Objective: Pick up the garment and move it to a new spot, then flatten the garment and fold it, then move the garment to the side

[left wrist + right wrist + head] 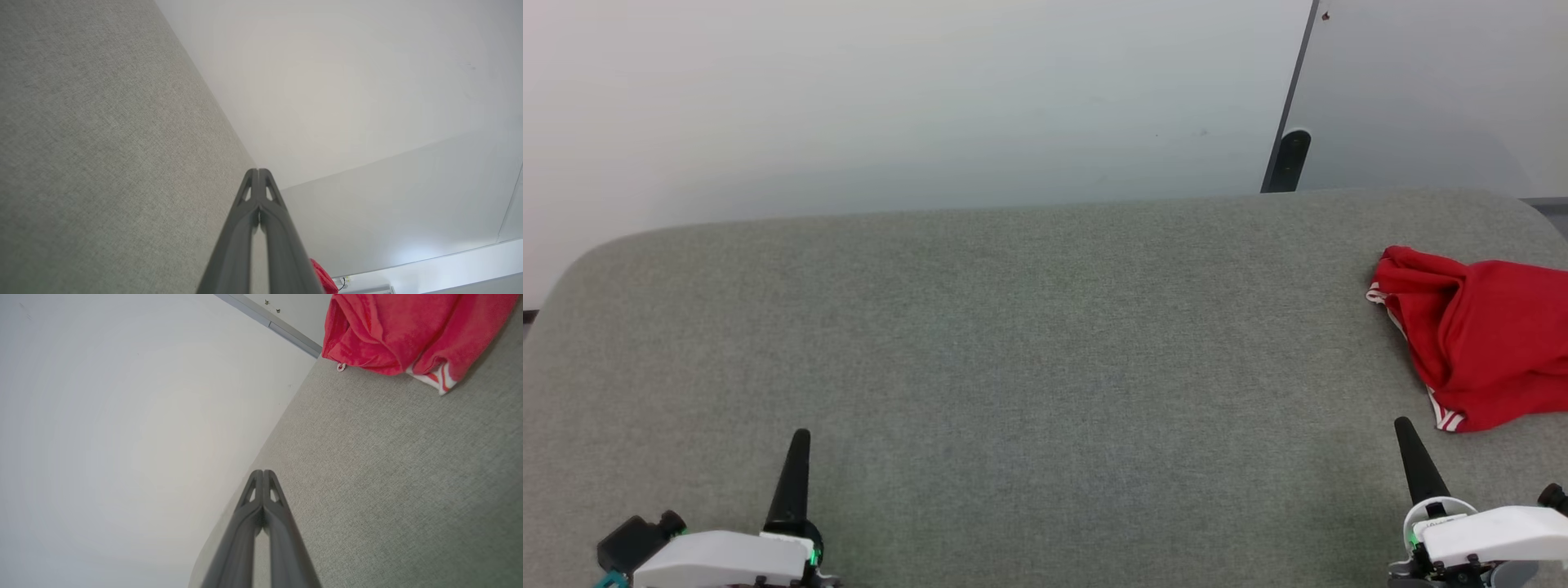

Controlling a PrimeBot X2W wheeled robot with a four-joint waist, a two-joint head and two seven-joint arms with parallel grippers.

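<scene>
1. Garment (1480,343): red cloth with red-and-white striped trim. It lies crumpled in a heap at the far right of the grey upholstered surface (1013,367) and is partly cut off by the head view's right edge. Neither gripper touches it.
2. Right gripper (1404,426): at lower right, fingers pressed together into one dark point, grasping nothing. Its tip is near the garment's striped near corner but apart from it.
3. Left gripper (801,435): at lower left, fingers likewise clenched together and empty, over bare fabric, well apart from the garment.
4. Surface: grey-green woven cover with rounded far corners.
5. Wall (890,98): pale, behind the surface's far edge.
6. Dark post (1290,159): upright, beyond the far edge, toward the right.
</scene>
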